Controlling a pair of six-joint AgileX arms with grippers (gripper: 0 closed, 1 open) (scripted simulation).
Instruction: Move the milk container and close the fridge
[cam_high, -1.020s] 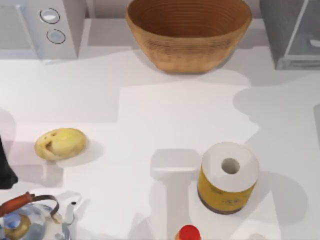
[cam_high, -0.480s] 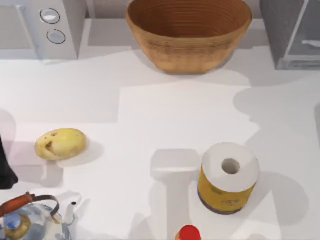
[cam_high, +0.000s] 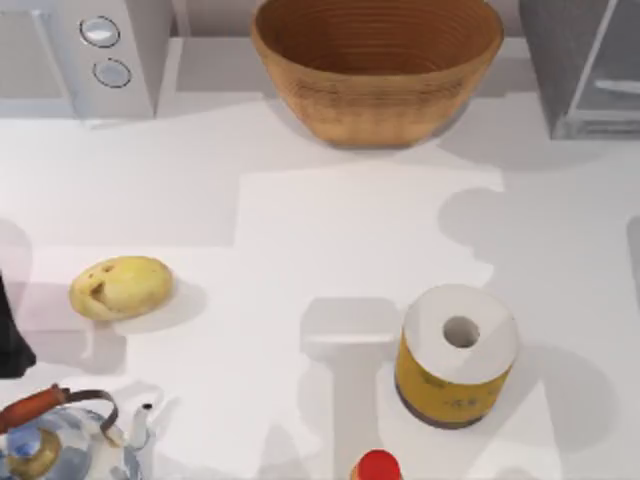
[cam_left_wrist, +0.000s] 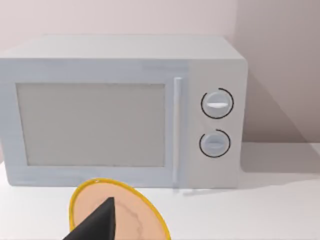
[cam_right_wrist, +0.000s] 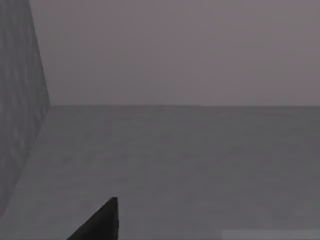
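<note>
The fridge (cam_high: 585, 70) stands at the table's back right corner, with a dark-grey body and a pale grey door panel (cam_high: 610, 60) angled across its front. The milk container is out of view. The right wrist view looks into a plain grey space with a speckled grey wall (cam_right_wrist: 17, 125) on one side, and a black tip of my right gripper (cam_right_wrist: 100, 222) shows at the frame edge. My left arm (cam_high: 10, 340) sits at the table's left edge. A black tip of my left gripper (cam_left_wrist: 97, 222) shows in the left wrist view.
A white microwave (cam_high: 90, 55) with two knobs stands back left and a wicker basket (cam_high: 375, 65) back centre. A potato (cam_high: 120, 287) lies left, a kettle (cam_high: 55, 445) front left, a paper roll (cam_high: 457, 355) right of centre and a red cap (cam_high: 378, 466) at the front edge.
The shadow on the table's right side has shifted left and changed shape. The fridge's pale door panel stands at the same angle as before. Everything on the table stays put.
</note>
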